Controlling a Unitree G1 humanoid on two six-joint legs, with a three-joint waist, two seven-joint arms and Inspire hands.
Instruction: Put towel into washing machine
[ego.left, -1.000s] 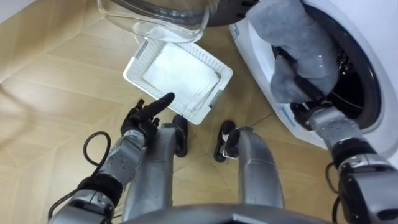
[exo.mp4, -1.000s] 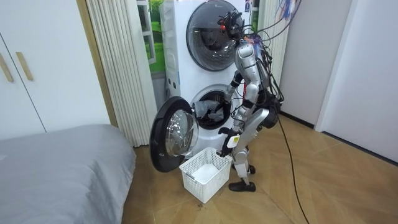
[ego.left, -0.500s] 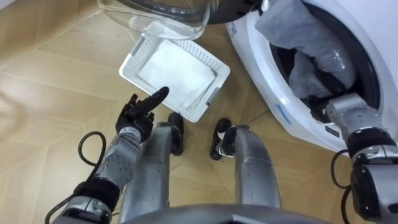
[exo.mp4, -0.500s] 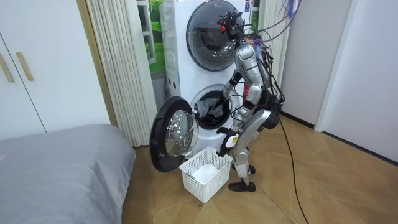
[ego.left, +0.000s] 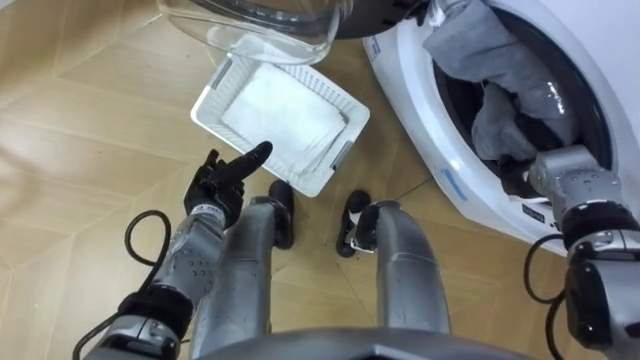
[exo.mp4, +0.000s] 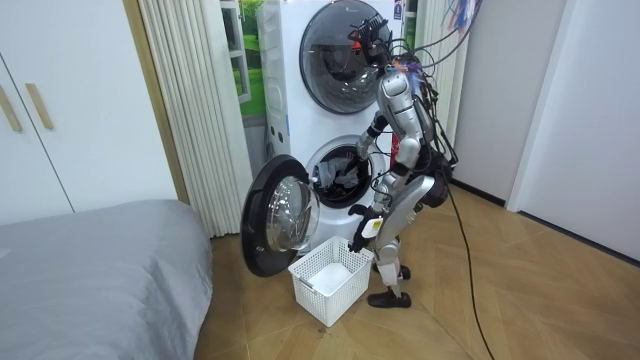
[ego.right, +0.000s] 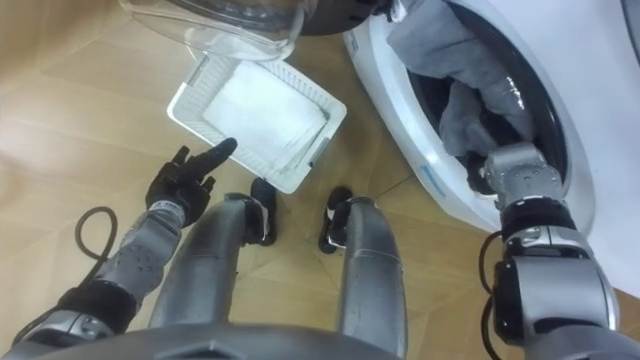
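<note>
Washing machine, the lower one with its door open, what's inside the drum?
A grey towel sits bunched in the washing machine opening, with the robot's right hand in beneath it. The drum behind the towel is covered and dark.

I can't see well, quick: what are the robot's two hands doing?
Left hand: open, holding nothing.
Right hand: inside the washing machine; gripping the grey towel.

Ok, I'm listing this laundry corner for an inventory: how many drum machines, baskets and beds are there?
Drum machines: 2 (upper machine, door shut; lower machine, door open)
Laundry basket: 1
Bed: 1
Total: 4
</note>
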